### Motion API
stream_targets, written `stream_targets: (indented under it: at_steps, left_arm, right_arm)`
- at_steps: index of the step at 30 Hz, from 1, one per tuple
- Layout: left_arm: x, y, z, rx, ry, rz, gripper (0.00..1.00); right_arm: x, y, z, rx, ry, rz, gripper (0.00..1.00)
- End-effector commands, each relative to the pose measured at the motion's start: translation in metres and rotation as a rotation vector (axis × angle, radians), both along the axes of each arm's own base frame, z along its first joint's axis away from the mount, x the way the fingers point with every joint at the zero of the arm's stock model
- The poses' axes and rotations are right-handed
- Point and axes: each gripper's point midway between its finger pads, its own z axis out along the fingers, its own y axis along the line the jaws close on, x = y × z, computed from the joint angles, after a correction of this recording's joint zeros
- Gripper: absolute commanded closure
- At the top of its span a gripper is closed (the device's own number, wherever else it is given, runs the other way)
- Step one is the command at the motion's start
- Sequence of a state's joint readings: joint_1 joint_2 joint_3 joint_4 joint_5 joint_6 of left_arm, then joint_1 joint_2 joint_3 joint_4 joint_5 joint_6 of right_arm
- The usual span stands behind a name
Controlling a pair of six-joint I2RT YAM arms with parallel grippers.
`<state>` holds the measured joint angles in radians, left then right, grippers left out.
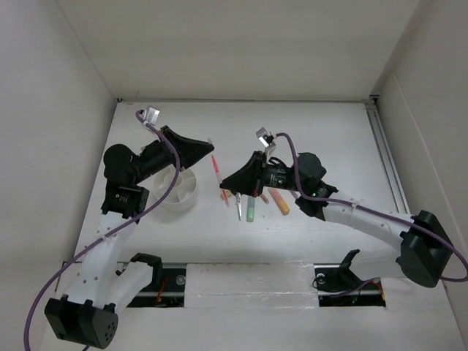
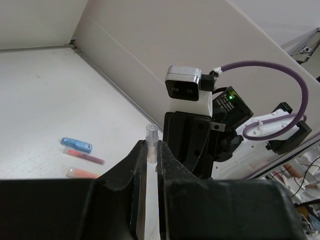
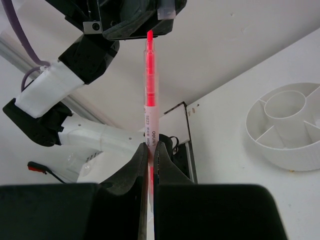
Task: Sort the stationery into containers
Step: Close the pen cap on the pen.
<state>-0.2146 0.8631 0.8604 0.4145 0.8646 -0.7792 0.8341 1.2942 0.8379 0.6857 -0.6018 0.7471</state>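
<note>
Now my left hand point(image 2: 151, 152) pinches a clear cap and right hand point(image 3: 149, 152) the red pen point(image 3: 149, 85); putting the cap back on, I judge.

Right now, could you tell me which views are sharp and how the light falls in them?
Top external: even, soft light, only faint shadows on the table, red pen small but distinct. Left wrist: near fingers dark and blurred, blue marker beyond sharper. Right wrist: pen crisp, its red vivid; divided white tub clear, no glare.

Red pen point(image 3: 149, 70), white tub point(image 3: 280, 156), blue marker point(image 2: 76, 144), green marker point(image 1: 250, 211), orange marker point(image 1: 281, 203)
</note>
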Motion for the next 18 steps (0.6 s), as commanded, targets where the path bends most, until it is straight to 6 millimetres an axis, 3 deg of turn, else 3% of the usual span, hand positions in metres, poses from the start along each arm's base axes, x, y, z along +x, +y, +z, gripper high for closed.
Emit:
stream_targets:
  at_steps: [1,18]
  left_arm:
    - [-0.0055,-0.0014,0.0075,0.001,-0.055,-0.031,1.0]
    - [-0.0071,-0.0003,0.0104,0.005,-0.061,-0.023,1.0]
  right_arm:
    - [-0.0029,0.0019,0.0337,0.085,-0.105,-0.001,1.0]
    - [0.0056,0.0021,0.0354,0.082,-0.118,-0.047,1.0]
